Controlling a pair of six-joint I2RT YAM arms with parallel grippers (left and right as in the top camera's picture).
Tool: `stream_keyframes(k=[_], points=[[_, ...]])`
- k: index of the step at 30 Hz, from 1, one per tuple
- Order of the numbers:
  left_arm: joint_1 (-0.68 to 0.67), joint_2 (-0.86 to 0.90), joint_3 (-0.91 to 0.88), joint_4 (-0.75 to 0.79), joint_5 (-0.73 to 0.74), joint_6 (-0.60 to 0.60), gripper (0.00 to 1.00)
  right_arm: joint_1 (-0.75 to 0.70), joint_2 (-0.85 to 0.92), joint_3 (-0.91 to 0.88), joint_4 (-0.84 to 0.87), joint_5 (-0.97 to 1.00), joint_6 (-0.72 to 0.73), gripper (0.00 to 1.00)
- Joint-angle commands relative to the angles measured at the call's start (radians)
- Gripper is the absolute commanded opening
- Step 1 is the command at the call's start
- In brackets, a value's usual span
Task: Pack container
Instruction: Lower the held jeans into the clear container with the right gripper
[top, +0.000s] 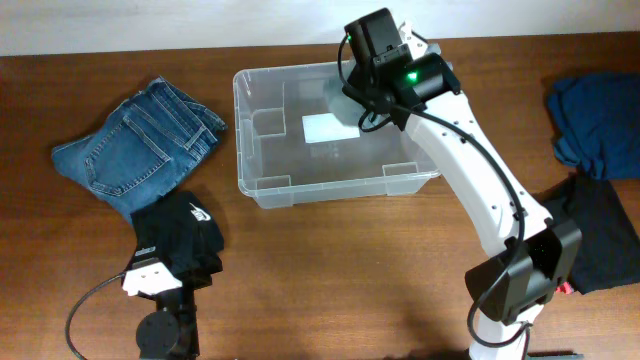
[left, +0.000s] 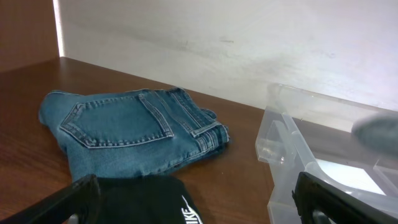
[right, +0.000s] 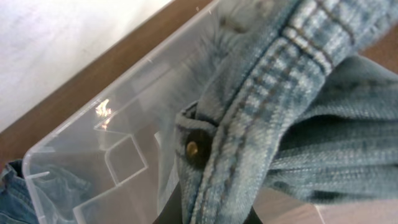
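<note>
The clear container (top: 240, 130) stands at the table's far middle, with a white label (top: 328, 128) on its floor. It also shows in the left wrist view (left: 280, 124) and the right wrist view (right: 74, 137). My right gripper (top: 362, 92) is above the container's far side, shut on a light blue denim garment (right: 280, 93) that hangs from the jaws (right: 214, 214) over the tub. The arm mostly hides the garment in the overhead view. My left gripper (top: 160, 272) is open and empty, low over a black Nike garment (left: 143, 202).
Folded blue jeans (top: 135, 145) lie left of the container, with the black garment (top: 180, 235) in front of them. A blue garment (top: 595, 120) and a black garment (top: 600, 235) lie at the right edge. A white wall runs behind the table.
</note>
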Motion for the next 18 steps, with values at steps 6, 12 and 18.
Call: stream_keyframes(k=[6, 12, 18], points=[[0.005, -0.009, -0.007, 0.003, 0.0, 0.013, 0.99, 0.012, 0.034, 0.005, 0.014, 0.006, 0.032, 0.04], [0.005, -0.009, -0.007, 0.002, 0.0, 0.012, 0.99, 0.013, 0.041, 0.004, 0.074, 0.005, -0.058, 0.04], [0.005, -0.009, -0.007, 0.003, 0.0, 0.012, 1.0, 0.013, 0.039, 0.009, 0.198, -0.003, -0.134, 0.04]])
